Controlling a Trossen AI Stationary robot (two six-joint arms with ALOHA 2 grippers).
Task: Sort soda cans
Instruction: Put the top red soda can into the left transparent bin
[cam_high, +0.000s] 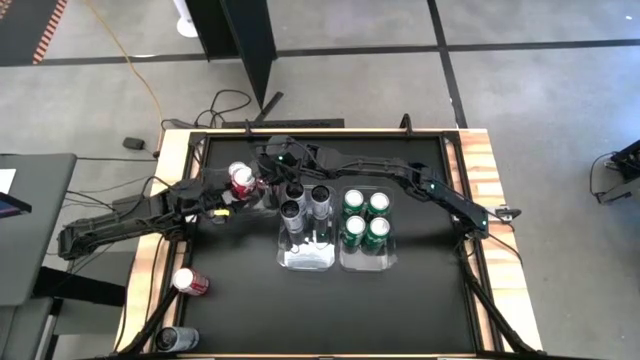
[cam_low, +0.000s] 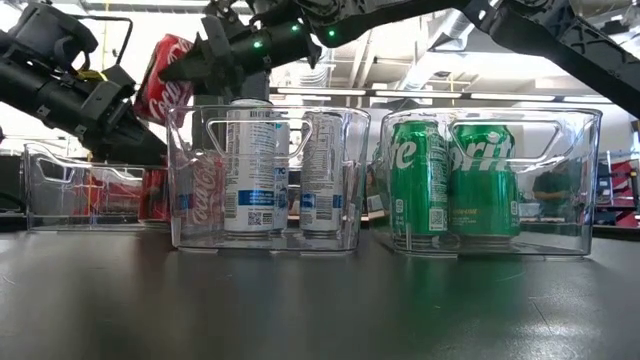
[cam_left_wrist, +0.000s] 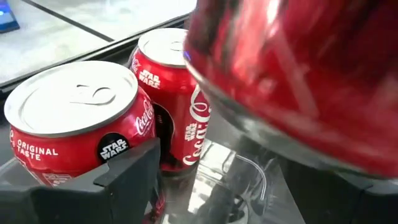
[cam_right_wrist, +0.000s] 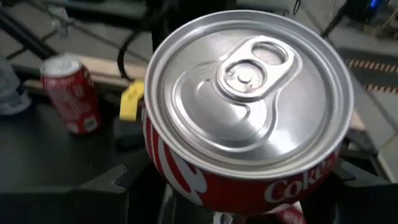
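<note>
The table (cam_high: 420, 310) is seen w/ three clear bins on it. The middle bin (cam_low: 268, 235) holds silver-grey cans (cam_low: 248, 168), the right bin (cam_low: 490, 245) is filled w/ four green cans (cam_high: 365, 217), and two red cans (cam_left_wrist: 118, 118) are stood in the left bin (cam_low: 60, 205). Both arms are met above the left bin, at the table's far left. A red can (cam_high: 241, 180) is held tilted in the air there; it is gripped by the right gripper (cam_high: 262, 177), fingers spread wide on it. Two more cans are left near the left edge: a red one (cam_high: 190, 282) standing upright, and a dark one (cam_high: 177, 339) at the near corner
</note>
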